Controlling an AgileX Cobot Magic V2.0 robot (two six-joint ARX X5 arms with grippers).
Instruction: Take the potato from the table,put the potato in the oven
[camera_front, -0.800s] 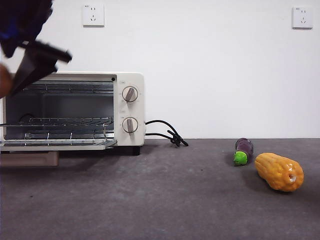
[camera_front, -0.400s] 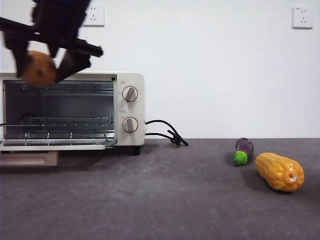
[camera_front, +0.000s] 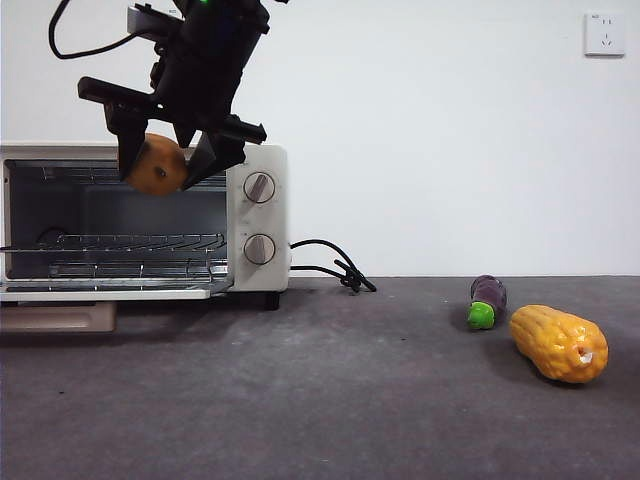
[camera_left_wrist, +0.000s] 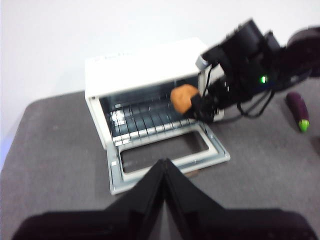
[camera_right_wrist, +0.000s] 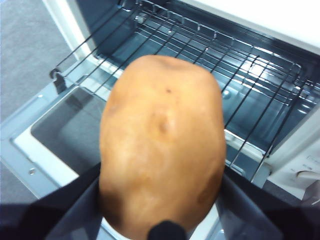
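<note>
The orange-brown potato (camera_front: 156, 165) (camera_right_wrist: 161, 145) (camera_left_wrist: 184, 98) hangs in the air in front of the top right of the oven's open mouth, held by my right gripper (camera_front: 165, 163), which is shut on it. The cream-white oven (camera_front: 255, 215) (camera_left_wrist: 140, 67) stands at the left of the table (camera_front: 330, 400), its door (camera_front: 110, 290) (camera_left_wrist: 170, 157) folded down flat and its wire rack (camera_right_wrist: 210, 65) bare. My left gripper (camera_left_wrist: 164, 167) is shut, holds nothing, and hovers well back from the oven door.
A purple eggplant (camera_front: 487, 300) (camera_left_wrist: 298, 110) with a green cap and a bumpy yellow-orange corn cob (camera_front: 559, 343) lie on the table at the right. The oven's black cord (camera_front: 335, 265) trails along the wall beside the knobs (camera_front: 259, 187).
My right arm has carried the potato rightward and slightly down, from the oven's upper left to in front of the upper right of its opening.
</note>
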